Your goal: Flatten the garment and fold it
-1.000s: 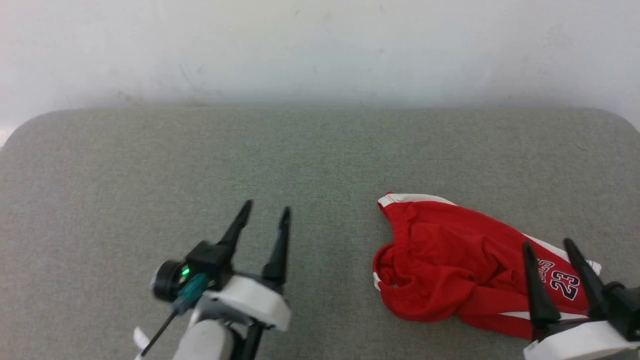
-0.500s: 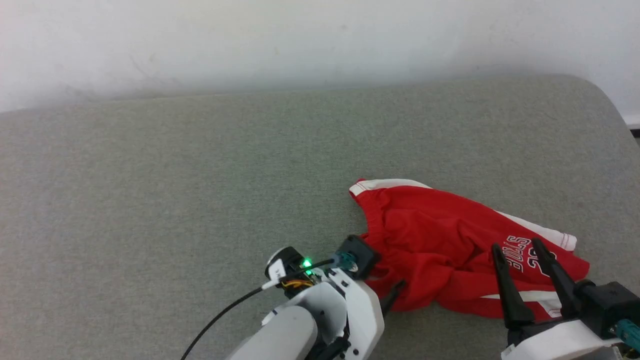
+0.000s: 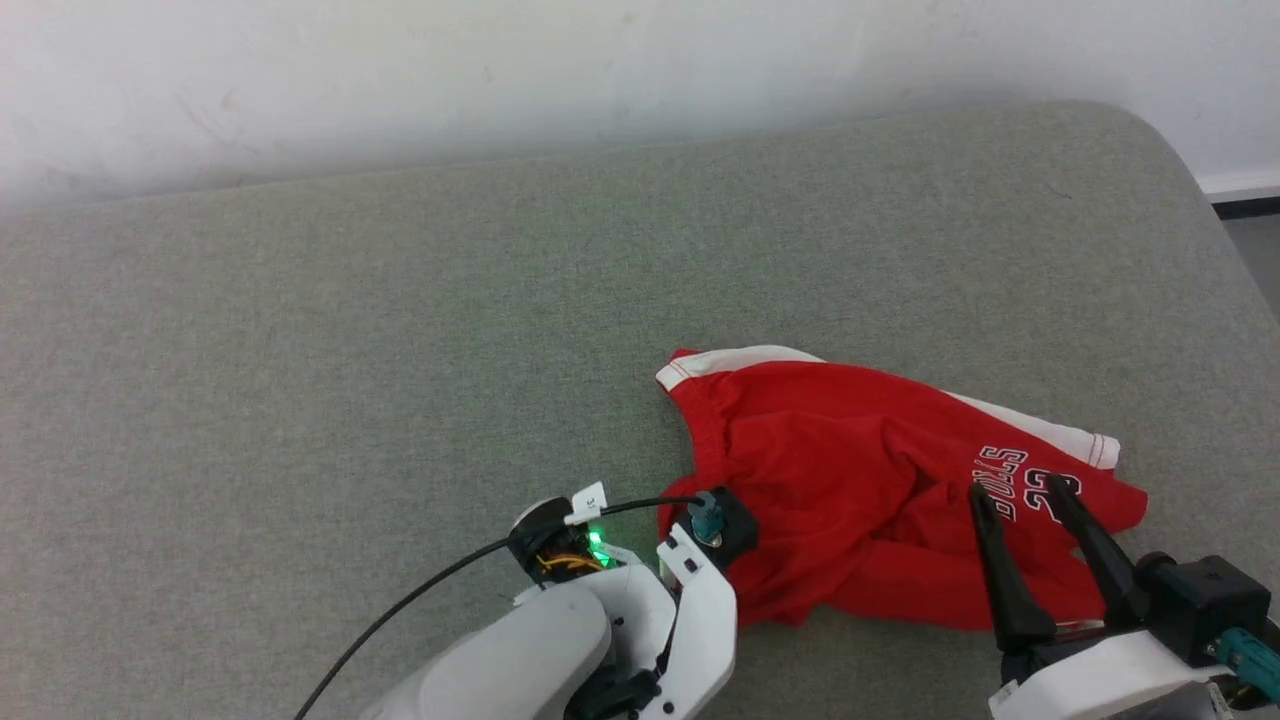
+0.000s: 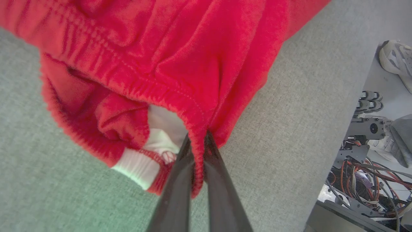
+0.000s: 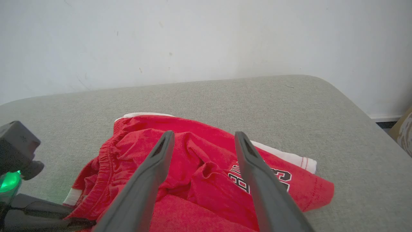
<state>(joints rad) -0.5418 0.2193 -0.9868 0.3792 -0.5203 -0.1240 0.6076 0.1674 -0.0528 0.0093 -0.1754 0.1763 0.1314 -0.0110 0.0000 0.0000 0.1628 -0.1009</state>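
Observation:
The garment (image 3: 820,440) lies crumpled on the grey table, bright red with a white band along its far edge and a "BULLS 23" print at its right. In the left wrist view my left gripper (image 4: 197,137) is shut on a fold of the garment's (image 4: 193,48) elastic waistband at its near left edge. In the head view the left arm (image 3: 690,600) covers those fingers. My right gripper (image 3: 1015,487) is open and sits well above the garment's near right part, beside the print. The right wrist view shows the right gripper (image 5: 204,133) with red cloth (image 5: 199,154) behind its spread fingers.
The grey padded table (image 3: 300,350) runs wide to the left and back to a white wall (image 3: 600,60). Its rounded right corner (image 3: 1190,160) meets the floor. Past the table's near edge are cables and metal parts (image 4: 360,167) and a shoe (image 4: 396,58).
The head camera has turned right. My left gripper went from open over bare table to the garment's left edge and shut on the waistband. The right gripper stayed open.

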